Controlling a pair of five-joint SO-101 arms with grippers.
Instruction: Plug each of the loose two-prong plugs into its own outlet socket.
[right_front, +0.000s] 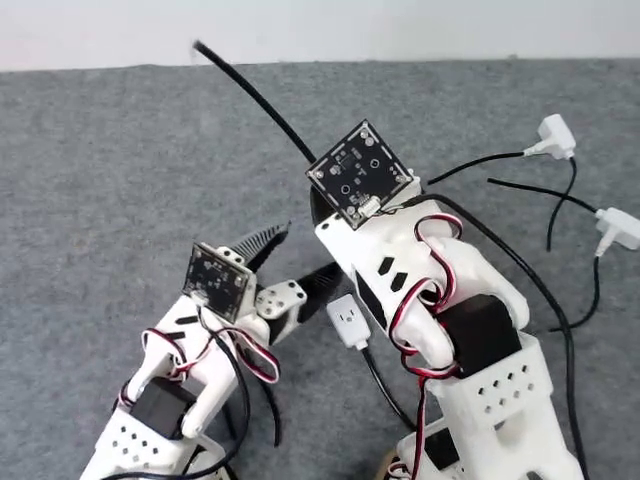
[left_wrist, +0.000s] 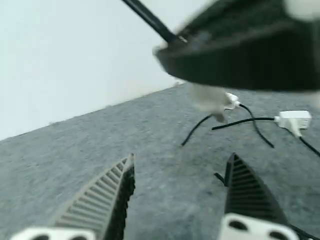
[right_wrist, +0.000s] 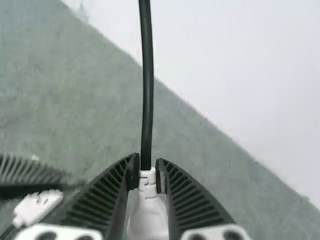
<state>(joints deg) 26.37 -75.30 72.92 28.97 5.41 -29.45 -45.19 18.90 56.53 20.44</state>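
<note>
Looking down, I see open grey mat left of my arms, up to the far wall. My right gripper clenches a white connector on a thick black cable; my left gripper gapes empty. The farther plug and nearer plug lie far right, the outlet socket between the arms.

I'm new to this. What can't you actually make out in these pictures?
Right wrist view: the right gripper pinches a white piece on a black cable; its fingers cover it, so plug or socket is unclear.
High view: the camera board hides that piece.
Left wrist view: the two far plugs are blurred, their prongs unreadable.
</note>
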